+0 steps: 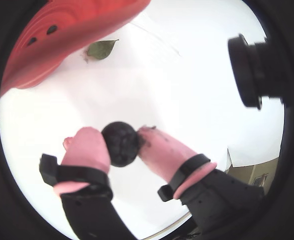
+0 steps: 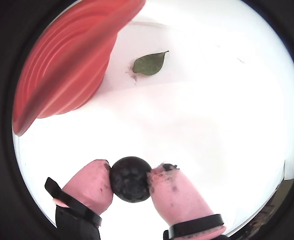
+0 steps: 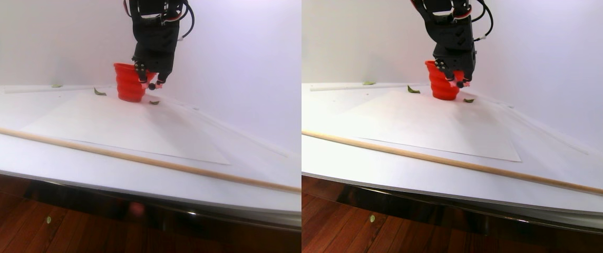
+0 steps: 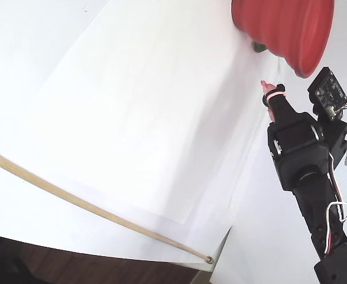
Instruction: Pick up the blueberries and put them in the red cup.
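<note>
One blueberry (image 1: pixel 120 145), a small matte blue-black ball, is pinched between the two pink fingertips of my gripper (image 1: pixel 121 141) and held above the white sheet. In the other wrist view the same blueberry (image 2: pixel 130 179) sits squarely between the pads of the gripper (image 2: pixel 131 181). The red cup (image 1: pixel 61 40), ribbed with a thick rim, fills the upper left of both wrist views (image 2: pixel 71 65). In the stereo pair view the gripper (image 3: pixel 151 84) hangs just right of the red cup (image 3: pixel 126 84), level with its wall. The fixed view shows the gripper (image 4: pixel 268 94) just below the red cup (image 4: pixel 285 29).
A green leaf (image 2: pixel 149 64) lies on the white sheet beside the cup; other leaves (image 3: pixel 99 92) lie further left. A long wooden dowel (image 3: pixel 122 155) crosses the table near its front edge. A black camera (image 1: pixel 252 70) juts in at the right of a wrist view.
</note>
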